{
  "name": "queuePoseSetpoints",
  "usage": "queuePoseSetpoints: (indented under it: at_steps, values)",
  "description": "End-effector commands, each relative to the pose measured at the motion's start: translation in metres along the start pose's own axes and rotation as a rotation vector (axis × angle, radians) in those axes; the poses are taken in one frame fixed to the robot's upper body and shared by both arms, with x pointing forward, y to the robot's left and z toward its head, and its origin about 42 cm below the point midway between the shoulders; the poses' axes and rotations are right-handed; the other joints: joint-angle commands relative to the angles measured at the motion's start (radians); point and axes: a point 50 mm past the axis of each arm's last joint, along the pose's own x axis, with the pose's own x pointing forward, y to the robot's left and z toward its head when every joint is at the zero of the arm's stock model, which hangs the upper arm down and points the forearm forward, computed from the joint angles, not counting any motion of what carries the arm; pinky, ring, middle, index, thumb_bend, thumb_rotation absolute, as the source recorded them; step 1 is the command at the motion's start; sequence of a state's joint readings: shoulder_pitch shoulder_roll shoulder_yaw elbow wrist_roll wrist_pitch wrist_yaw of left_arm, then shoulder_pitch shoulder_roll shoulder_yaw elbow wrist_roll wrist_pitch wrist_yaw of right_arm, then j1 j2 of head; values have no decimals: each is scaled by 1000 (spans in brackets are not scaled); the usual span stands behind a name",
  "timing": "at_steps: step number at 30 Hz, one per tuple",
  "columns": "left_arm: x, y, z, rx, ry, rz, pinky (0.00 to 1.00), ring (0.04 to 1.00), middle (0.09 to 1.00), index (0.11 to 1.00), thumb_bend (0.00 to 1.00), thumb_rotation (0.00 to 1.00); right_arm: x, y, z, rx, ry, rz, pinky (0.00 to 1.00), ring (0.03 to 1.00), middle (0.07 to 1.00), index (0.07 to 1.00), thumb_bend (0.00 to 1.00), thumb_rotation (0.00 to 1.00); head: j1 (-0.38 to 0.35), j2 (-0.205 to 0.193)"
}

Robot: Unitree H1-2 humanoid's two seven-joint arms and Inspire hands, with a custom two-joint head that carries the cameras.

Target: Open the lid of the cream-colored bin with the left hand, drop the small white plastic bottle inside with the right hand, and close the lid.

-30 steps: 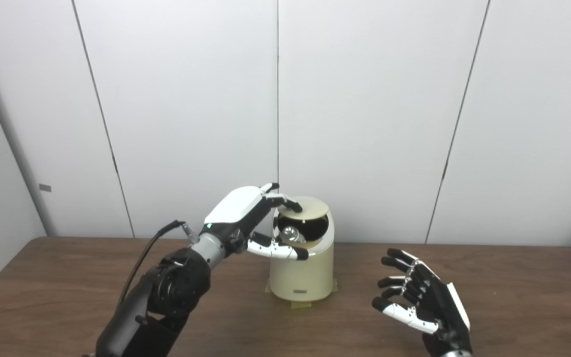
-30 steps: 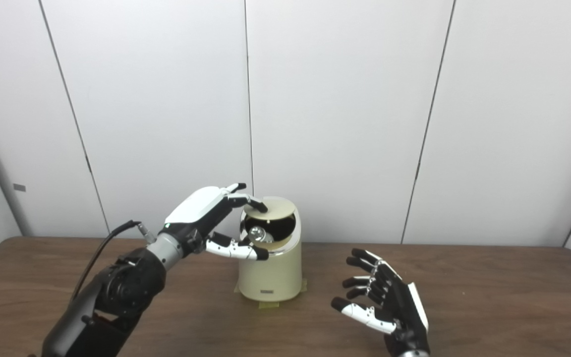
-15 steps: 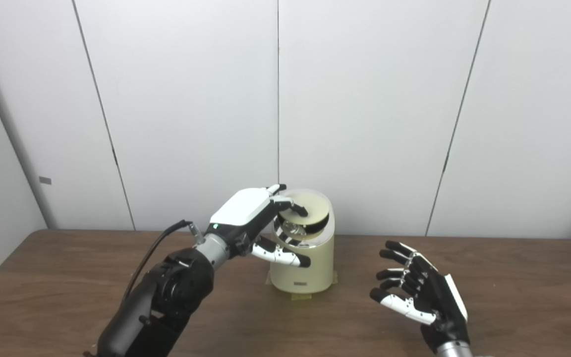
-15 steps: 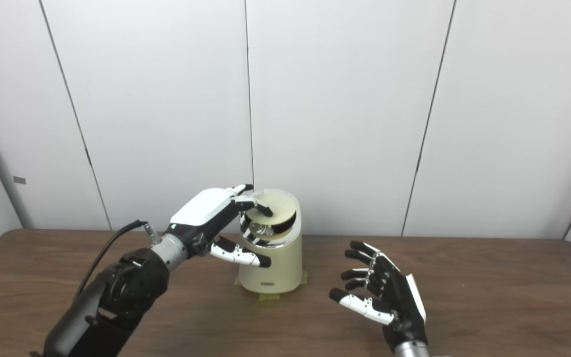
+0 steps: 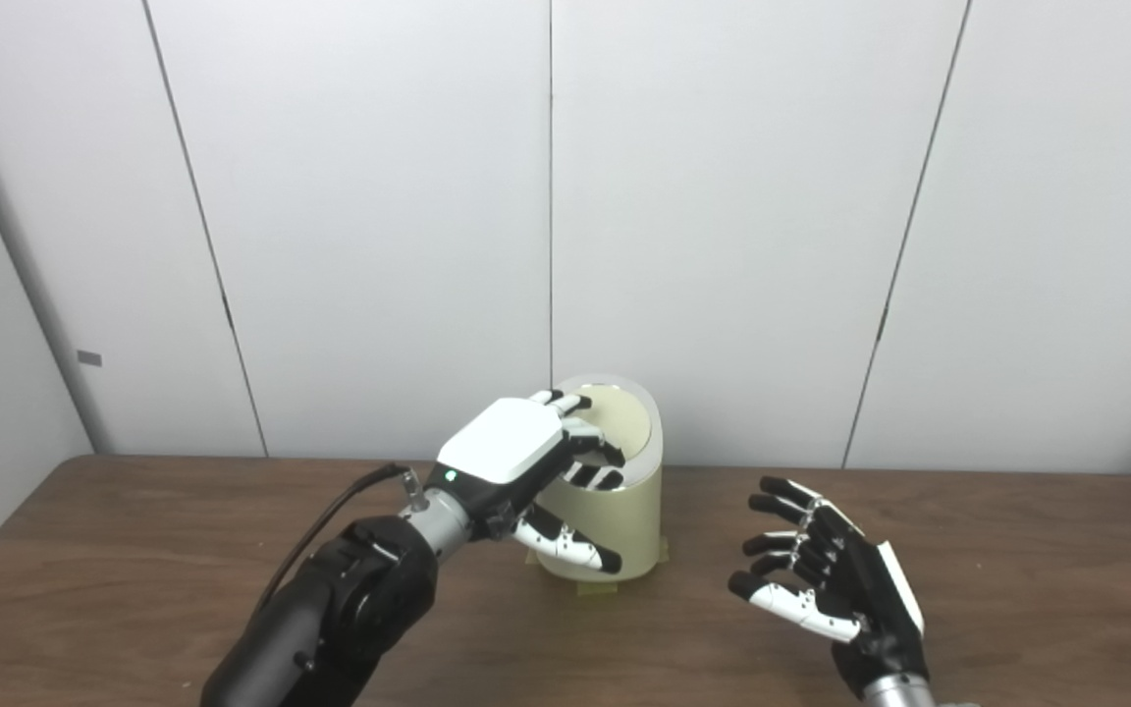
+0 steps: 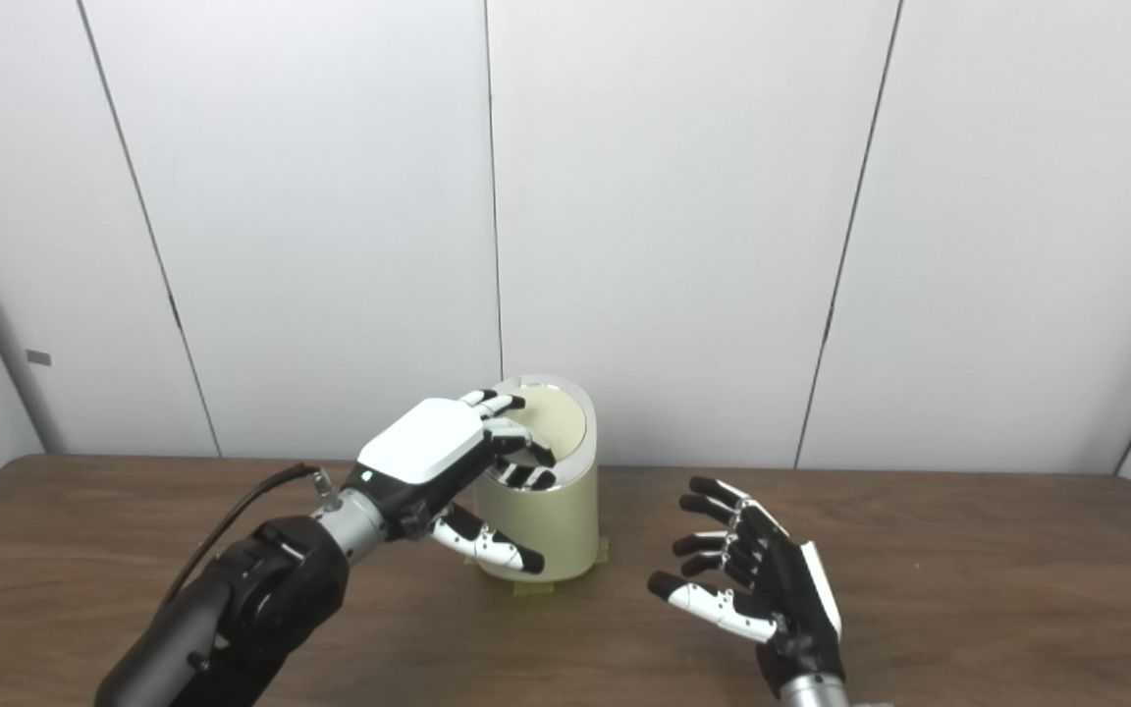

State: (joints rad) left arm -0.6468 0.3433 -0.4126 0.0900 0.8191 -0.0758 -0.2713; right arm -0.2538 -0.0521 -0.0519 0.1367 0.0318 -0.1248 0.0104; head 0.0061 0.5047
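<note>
Lid (image 5: 615,417) now pressed nearly flat on bin (image 5: 624,520) by my left hand (image 5: 516,457), fingers spread, gripping nothing. Bottle hidden inside. Right hand (image 5: 835,589) half open, empty, right of bin. Task near done.

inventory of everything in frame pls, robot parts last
bin: 1, cream, upright at table's far centre, near the wall
lid: 1, cream, down on the bin's slanted top
tape: yellowish bits under the bin's base
table: 1, dark brown wood
wall panels: white, behind the table
bottle: none visible
left hand: 1, white and black, fingers on the lid
right hand: 1, black and white, half open, empty, above the table right of the bin
</note>
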Motion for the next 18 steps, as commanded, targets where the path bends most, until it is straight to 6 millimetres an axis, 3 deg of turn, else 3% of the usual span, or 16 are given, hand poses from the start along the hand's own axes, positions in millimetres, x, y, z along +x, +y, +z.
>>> queuePoseSetpoints:
  at_steps: [1, 7, 18]
  values:
    - [4, 13, -1, 95, 21, -35, 1000, 966, 780, 762, 916, 463, 13, 3, 21, 1, -85, 9, 454, 553, 731, 750, 872, 202, 0, 1]
    - [6, 2, -1, 141, 91, -153, 1000, 979, 780, 753, 915, 468, 11, 3, 23, 14, -84, 8, 450, 557, 734, 749, 854, 174, -1, 5]
    - [5, -5, -8, 90, 107, -170, 1000, 971, 795, 764, 913, 478, 12, 3, 23, 4, -82, 9, 448, 569, 730, 748, 855, 203, -2, 6]
